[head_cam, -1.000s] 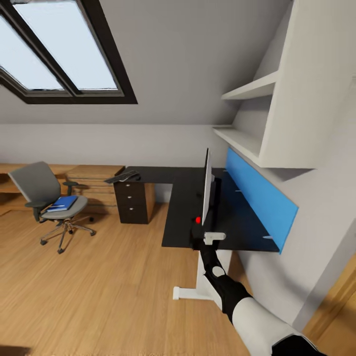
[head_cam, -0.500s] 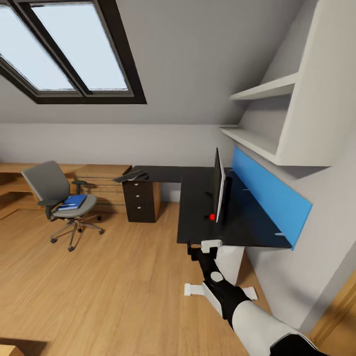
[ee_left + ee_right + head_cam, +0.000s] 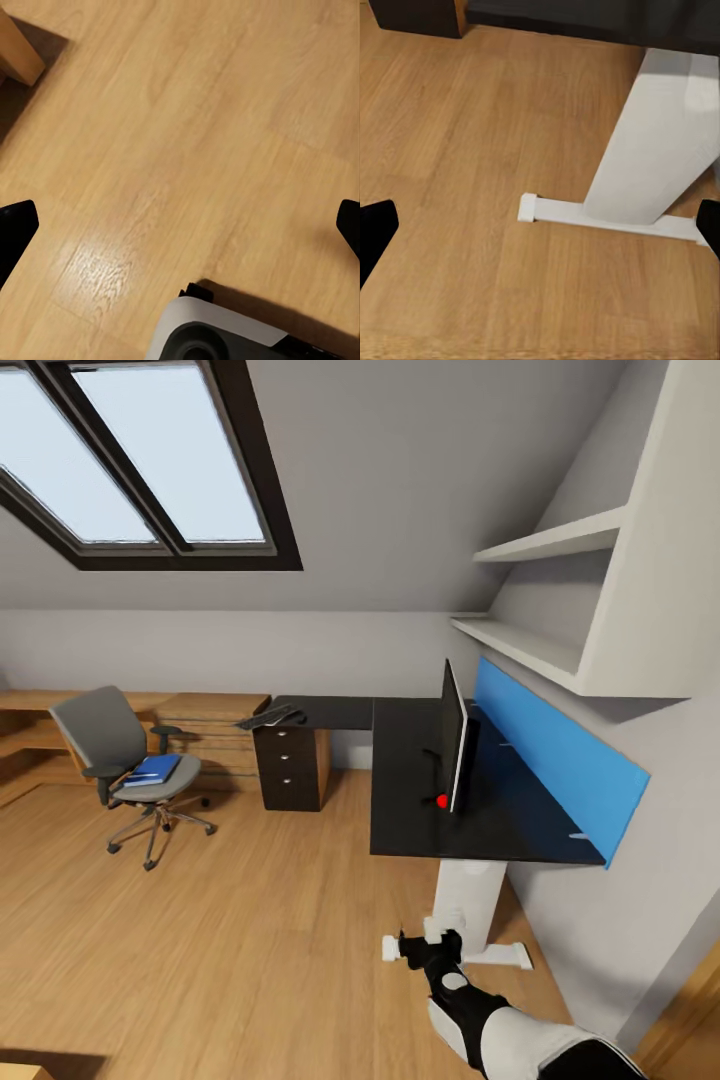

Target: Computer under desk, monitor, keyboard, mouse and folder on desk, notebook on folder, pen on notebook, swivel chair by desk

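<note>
On the desk point(image 3: 410, 830): monitor point(image 3: 456, 737), upright; keyboard point(image 3: 270, 716) at far end. Swivel chair point(image 3: 125, 760), well apart: blue folder point(image 3: 153, 769) on seat. Right gripper point(image 3: 430, 948), low over floor point(image 3: 230, 930): fingers spread wide, empty. Left gripper point(image 3: 180, 225): likewise.

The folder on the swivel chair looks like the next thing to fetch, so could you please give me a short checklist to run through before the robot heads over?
1. Folder lies flat on the swivel chair seat: ok.
2. Monitor stands on the desk: ok.
3. Right pincer open and empty: ok.
4. Left pincer open and empty: ok.
5. Keyboard next to the monitor: not ok, it lies at the desk's far end.
6. Notebook and pen located: cannot tell.
</note>
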